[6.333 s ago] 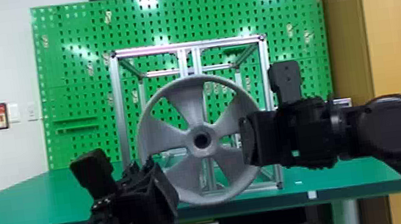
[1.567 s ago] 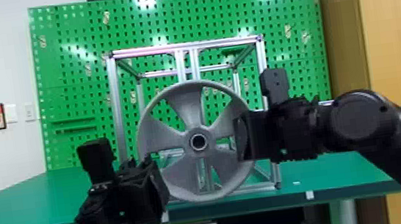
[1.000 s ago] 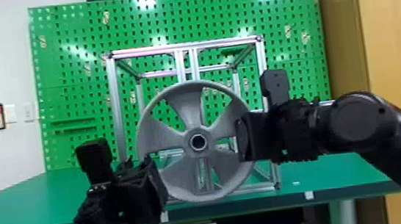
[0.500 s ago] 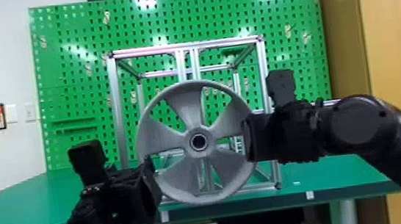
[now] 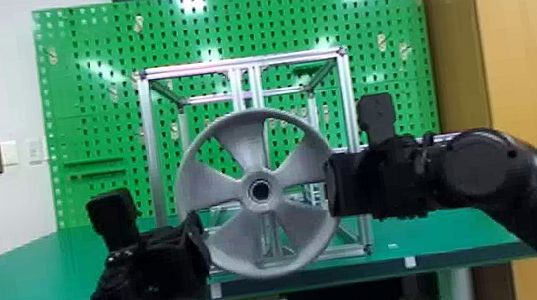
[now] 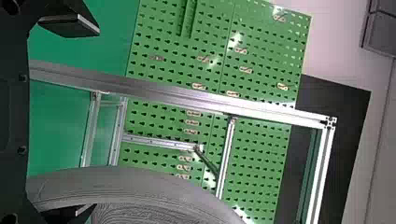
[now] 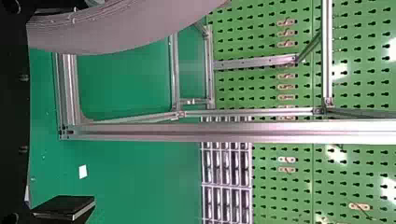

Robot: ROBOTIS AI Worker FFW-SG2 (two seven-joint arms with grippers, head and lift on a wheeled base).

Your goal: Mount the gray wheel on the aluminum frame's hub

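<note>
Green pegboard (image 5: 92,100) behind, wheel rim (image 6: 121,186) between fingers (image 6: 70,24)

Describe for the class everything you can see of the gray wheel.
The wheel has a round rim, five broad spokes widening outward, and a dark center opening with a lighter ring. Its matt surface, finely lined up close, looks like plastic. It stands upright, face toward the head camera, before the frame. The open left gripper and right gripper are at its sides; whether either touches it, or the hub carries it, I cannot tell.
</note>
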